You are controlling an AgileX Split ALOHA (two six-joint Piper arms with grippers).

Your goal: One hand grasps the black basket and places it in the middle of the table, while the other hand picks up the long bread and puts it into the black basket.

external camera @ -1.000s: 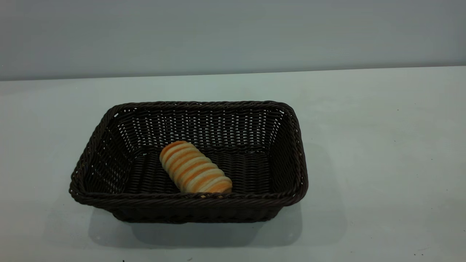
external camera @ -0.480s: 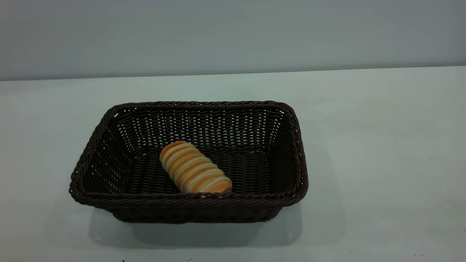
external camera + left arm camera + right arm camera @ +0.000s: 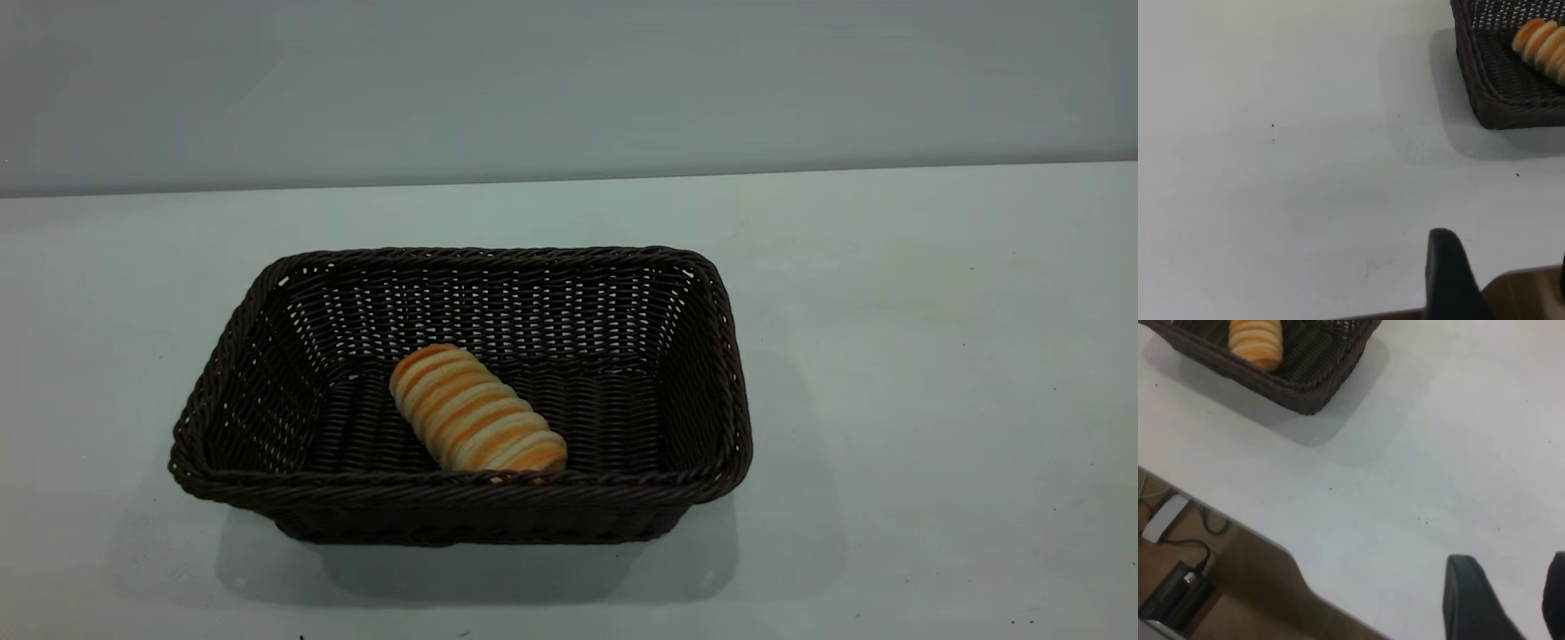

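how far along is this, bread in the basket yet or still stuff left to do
Both steps look done. The black basket stands on the table, a little left of centre in the exterior view, and the long bread lies inside it on the woven floor. Nothing is in hand: the left gripper and right gripper are pulled back near the table's edge, well clear of the basket, holding nothing. Nothing seems left.

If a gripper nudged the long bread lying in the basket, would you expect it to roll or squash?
The long bread looks rounded and ridged, so it would probably roll sideways. The black basket's sloping walls should stop it. Its puffy shape suggests it is soft and light, likely denting under a firm squeeze.
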